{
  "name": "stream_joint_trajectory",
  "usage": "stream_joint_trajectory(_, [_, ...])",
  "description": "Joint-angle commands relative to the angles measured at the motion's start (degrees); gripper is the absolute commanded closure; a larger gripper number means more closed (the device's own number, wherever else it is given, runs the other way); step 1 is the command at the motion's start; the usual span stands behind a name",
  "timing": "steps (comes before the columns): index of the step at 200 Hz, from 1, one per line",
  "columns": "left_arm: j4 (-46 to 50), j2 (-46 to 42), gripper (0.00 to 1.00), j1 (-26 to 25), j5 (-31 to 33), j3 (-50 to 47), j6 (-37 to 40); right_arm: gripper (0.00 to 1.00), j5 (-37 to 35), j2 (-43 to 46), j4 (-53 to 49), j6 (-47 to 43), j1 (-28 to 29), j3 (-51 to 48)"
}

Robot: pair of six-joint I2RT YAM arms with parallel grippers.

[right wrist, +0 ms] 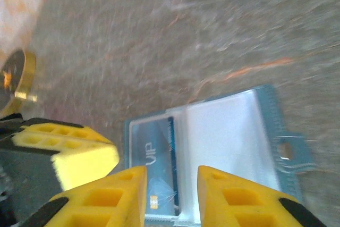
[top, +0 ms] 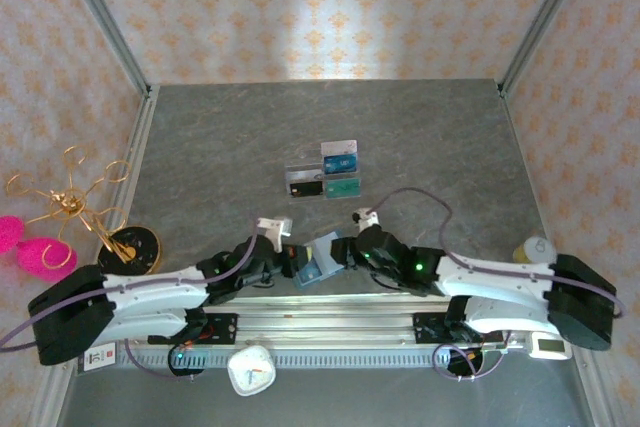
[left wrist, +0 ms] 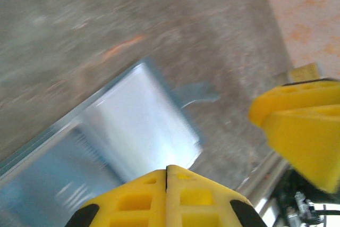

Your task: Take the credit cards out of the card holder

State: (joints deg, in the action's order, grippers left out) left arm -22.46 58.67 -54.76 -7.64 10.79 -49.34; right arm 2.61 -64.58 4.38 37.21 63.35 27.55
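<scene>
Grey table (top: pixel 200 147): holder (right wrist: pixel 228 131) lies open between your grippers at the near edge. Left gripper (left wrist: pixel 166 171) is clenched at its edge, grasp unclear. Right gripper (right wrist: pixel 171 176) is parted, over the holder's empty side, beside the card.

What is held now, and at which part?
Right gripper is open, holding nothing. Left gripper is shut at the edge of the card holder; a real pinch cannot be told.

The card holder (right wrist: pixel 223 136) is teal-blue, the table (top: pixel 220 147) mottled grey, the walls (top: pixel 330 7) pale with orange floral print.
</scene>
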Motion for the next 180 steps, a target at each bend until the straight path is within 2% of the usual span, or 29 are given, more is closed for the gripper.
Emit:
stream_joint_trajectory(1, [5.1, -2.8, 1.0, 0.5, 4.2, -3.8, -3.9, 0.71, 7.3, -6.5, 3.3, -5.4, -0.6, 4.4])
stream_joint_trajectory(30, [2.0, 0.0, 1.0, 3.8, 2.6, -3.2, -0.9, 0.75, 7.8, -13.9, 3.7, -4.6, -3.5, 5.9])
stream_joint_trajectory(55, [-1.3, 5.1, 1.0, 7.9, -0.4, -1.7, 2.6, 0.79, 5.4, -17.3, 2.7, -2.7, -5.5, 4.3])
stream_joint_trajectory(117, [-4.4, 17.3, 1.0, 13.4, -4.7, 5.6, 10.8, 0.83, -1.5, -7.9, -1.1, 7.2, -5.4, -5.2])
stream_joint_trajectory(134, [-2.6, 15.7, 1.0, 14.0, -4.5, 6.4, 11.4, 0.8, -1.9, -3.6, -2.3, 6.8, -5.2, -5.1])
stream_joint_trajectory(151, [1.1, 9.8, 1.0, 14.0, -3.0, 6.1, 12.1, 0.78, 0.0, -0.6, -3.1, 3.5, -5.1, -3.1])
stream_joint_trajectory(167, [2.9, 4.7, 1.0, 13.3, -3.4, 5.6, 12.5, 0.76, 5.8, -0.8, 0.1, 1.0, -5.2, -1.3])
stream_joint_trajectory(180, [3.0, 3.9, 1.0, 11.3, -3.3, 5.7, 12.0, 0.75, 11.3, -2.8, 3.9, 0.3, -5.4, 0.3])
